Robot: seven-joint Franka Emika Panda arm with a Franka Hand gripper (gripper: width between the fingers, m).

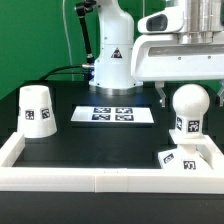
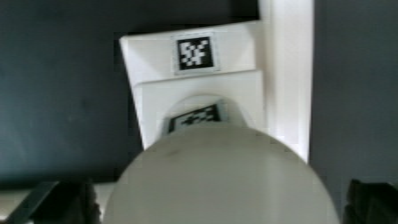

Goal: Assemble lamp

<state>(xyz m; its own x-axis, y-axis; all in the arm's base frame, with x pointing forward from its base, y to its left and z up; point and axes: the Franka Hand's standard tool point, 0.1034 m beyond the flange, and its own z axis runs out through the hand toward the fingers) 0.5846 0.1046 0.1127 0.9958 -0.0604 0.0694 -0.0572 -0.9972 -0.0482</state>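
The gripper (image 1: 185,88) is held wide open just above the bulb (image 1: 188,110), grasping nothing. The bulb is seated upright on the base (image 1: 186,157) in the wall (image 1: 60,181) corner; the shade (image 1: 37,110) is left well apart.

The shade (image 1: 38,108), bulb (image 1: 189,107) and base (image 1: 185,157) were white, each bearing black-and-white square tags. The worktop (image 1: 100,145) was black.
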